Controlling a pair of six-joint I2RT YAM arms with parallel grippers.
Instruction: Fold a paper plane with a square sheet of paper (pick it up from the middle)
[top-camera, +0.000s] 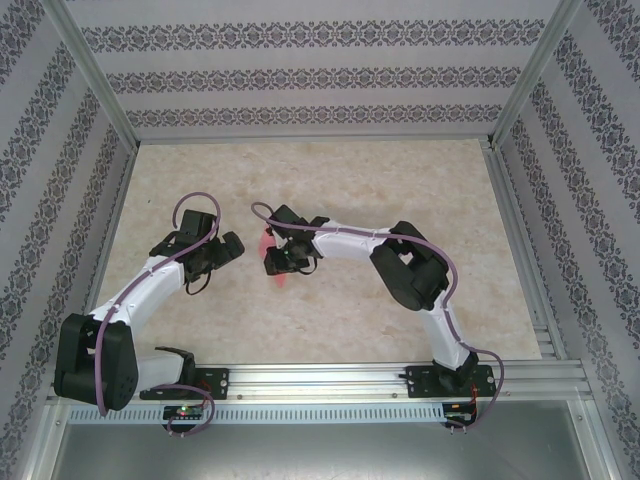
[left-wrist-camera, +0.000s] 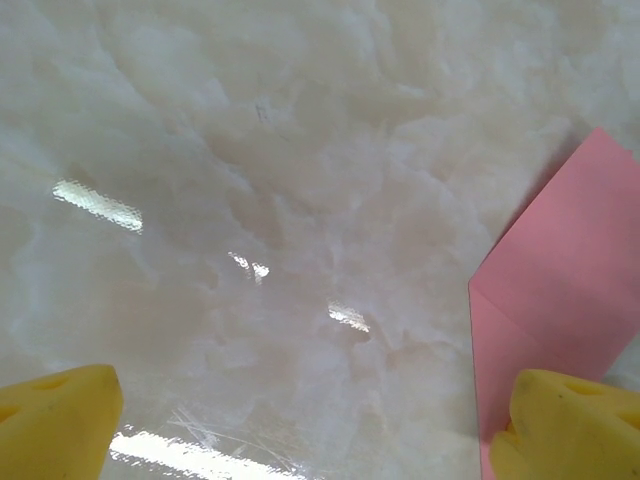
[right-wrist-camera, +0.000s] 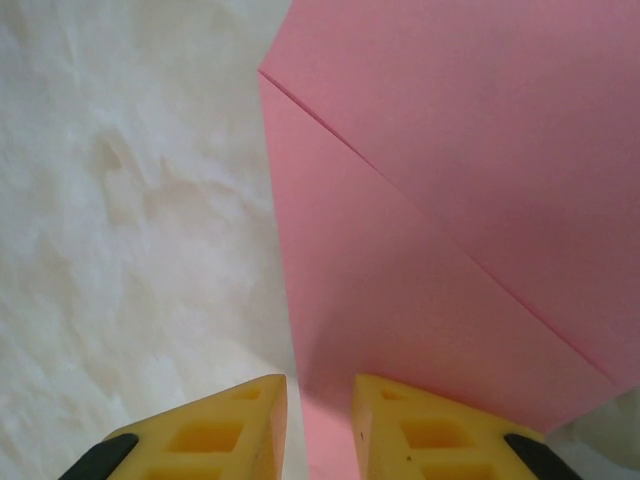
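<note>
Right claw (right-wrist-camera: 318, 432): its two yellow fingertips (right-wrist-camera: 225, 440) stand close together but not closed, over the left edge of the sheet of paper (right-wrist-camera: 450, 200), with a strip of pink showing in the narrow gap between them; the sheet spreads away from the fingertips across the right part of the wrist view, pink-red and plain, crossed by one straight fold line that slants from upper left to lower right. Left claw (left-wrist-camera: 312, 440): jaws spread wide, one yellow fingertip in each lower corner of its wrist view, nothing held, bare table (left-wrist-camera: 250, 200) between them; a folded corner of the same pink sheet reaches in beside the fingertip at the lower right, and whether it touches that fingertip cannot be told. From above, the two claws face each other near the middle of the table, close but apart, the paper a small pink patch at the right claw; the tabletop is pale and marbled; patterned walls (top-camera: 300, 80) close three sides; a metal rail (top-camera: 330, 380) at the near edge carries both arm bases.
</note>
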